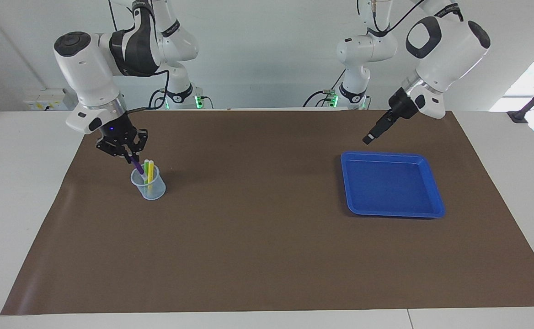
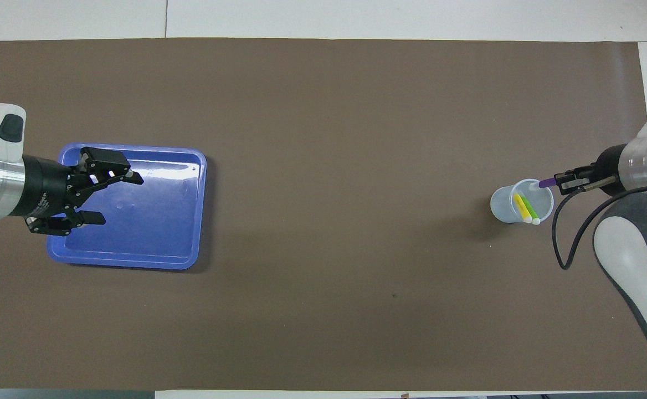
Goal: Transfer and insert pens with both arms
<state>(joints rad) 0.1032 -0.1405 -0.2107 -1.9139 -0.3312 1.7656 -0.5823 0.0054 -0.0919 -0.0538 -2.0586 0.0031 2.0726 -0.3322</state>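
- The right claw (image 1: 132, 157) hangs over the clear cup (image 1: 148, 183), its fingertips pinching the upper end of the purple pen (image 1: 137, 167); the pen slants down with its pale tip just inside the cup's rim.
- The left claw (image 2: 114, 197) hovers above the blue tray (image 2: 185, 221) with its fingers spread wide and nothing between them; this arm is moving.
- In the facing view the left claw shows edge-on as one dark bar, so its spread reads only from overhead.
- The purple pen's grasped end is hidden by the fingertips; whether its tip touches the cup I cannot tell.
- A brown mat (image 1: 258, 228) covers most of the white tabletop (image 1: 15, 205); a pale wall stands past the robots' edge.
- The cup stands near the right arm's end of the mat and holds the yellow pen (image 1: 151, 170) and the green pen (image 1: 146, 168), leaning side by side.
- The tray lies near the left arm's end of the mat, with no pens in it.
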